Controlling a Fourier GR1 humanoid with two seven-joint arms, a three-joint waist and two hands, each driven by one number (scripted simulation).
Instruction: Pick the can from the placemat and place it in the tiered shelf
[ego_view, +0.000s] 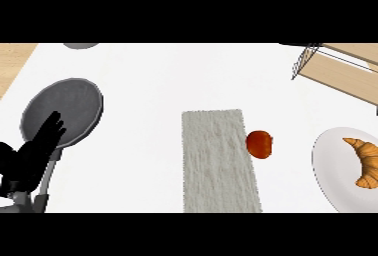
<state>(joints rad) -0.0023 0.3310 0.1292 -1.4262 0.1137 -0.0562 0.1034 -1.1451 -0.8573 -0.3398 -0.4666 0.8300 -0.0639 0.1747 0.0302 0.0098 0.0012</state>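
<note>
One hand is all we see of the robot: the left hand (34, 152), black, at the lower left of the head view, with its fingers straight and pointing up and away from us, holding nothing. Its fingertips overlap the middle of a round grey dish (72, 106) that lies on the white counter (162, 80) at the left. The right hand does not show. Moving right from the left hand, across a stretch of bare counter, we come to the grey placemat (218, 160), a long strip that runs from the middle of the view to its lower edge. The can (259, 144), red-orange, is at the placemat's right edge, about a third of the way down its length; it touches that edge, and most of its body is over the bare counter. So the can is well apart from the left hand, with the whole width of the placemat between them. Further right a white plate (328, 167) bears a croissant (362, 162). In the far right corner stands the tiered shelf (347, 67), pale wood with a thin wire frame, well apart from the can. A small grey shape (81, 45) shows at the top edge on the left
</note>
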